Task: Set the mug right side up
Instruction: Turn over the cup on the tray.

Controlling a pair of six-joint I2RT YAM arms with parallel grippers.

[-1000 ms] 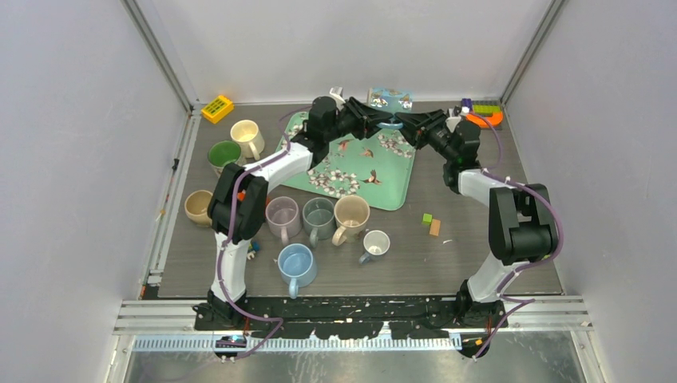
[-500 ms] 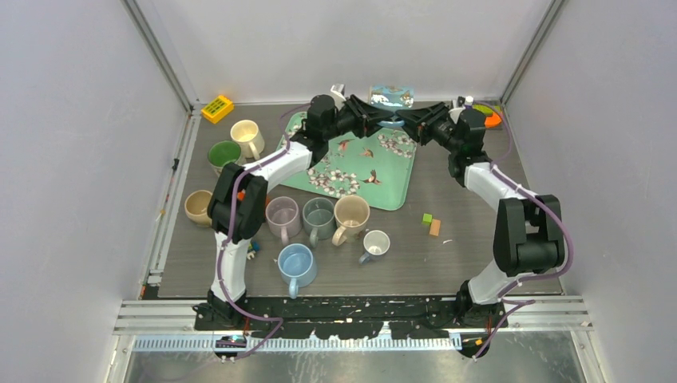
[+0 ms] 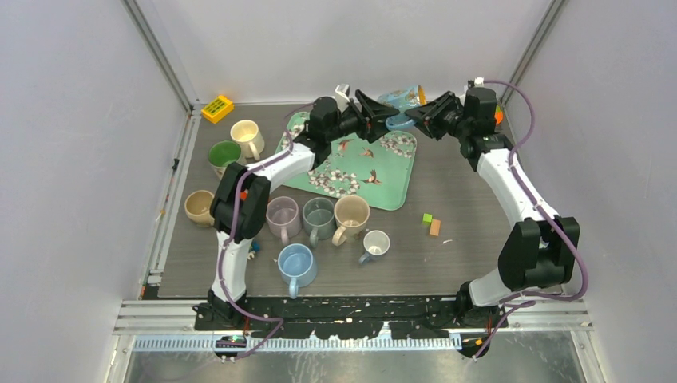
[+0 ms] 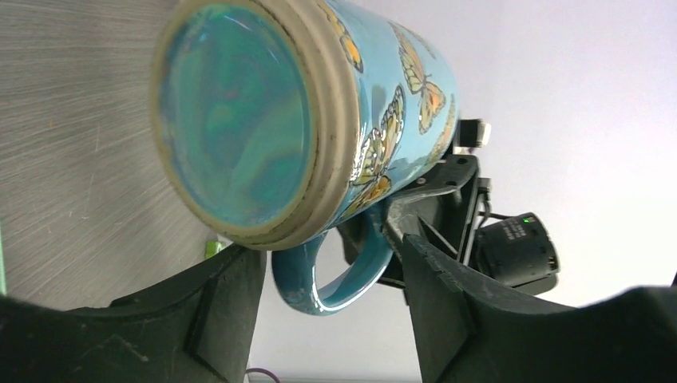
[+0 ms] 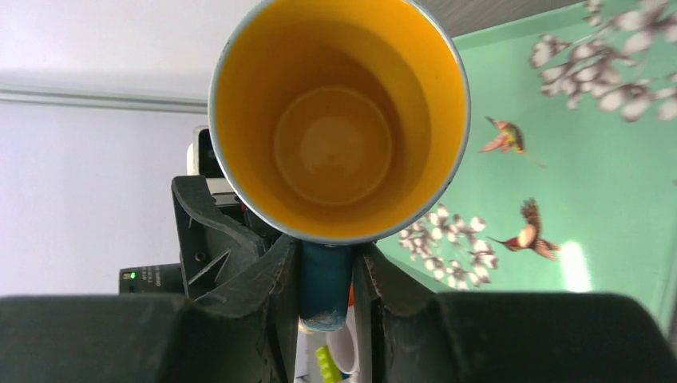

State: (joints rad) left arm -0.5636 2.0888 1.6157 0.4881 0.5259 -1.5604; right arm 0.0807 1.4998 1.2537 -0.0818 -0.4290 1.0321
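Right gripper (image 5: 327, 270) pinched mug (image 3: 401, 96) by its handle (image 5: 326, 297), above table's (image 3: 471, 239) far edge. Left gripper (image 4: 327, 263) jaws spread, seemingly off it. Step needed a slow wrist roll, rim up.

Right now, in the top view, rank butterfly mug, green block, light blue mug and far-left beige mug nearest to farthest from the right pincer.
1. butterfly mug: held by the right pincer, at the back.
2. green block: right side, mid-depth.
3. light blue mug: front row, left of centre.
4. beige mug: far left.
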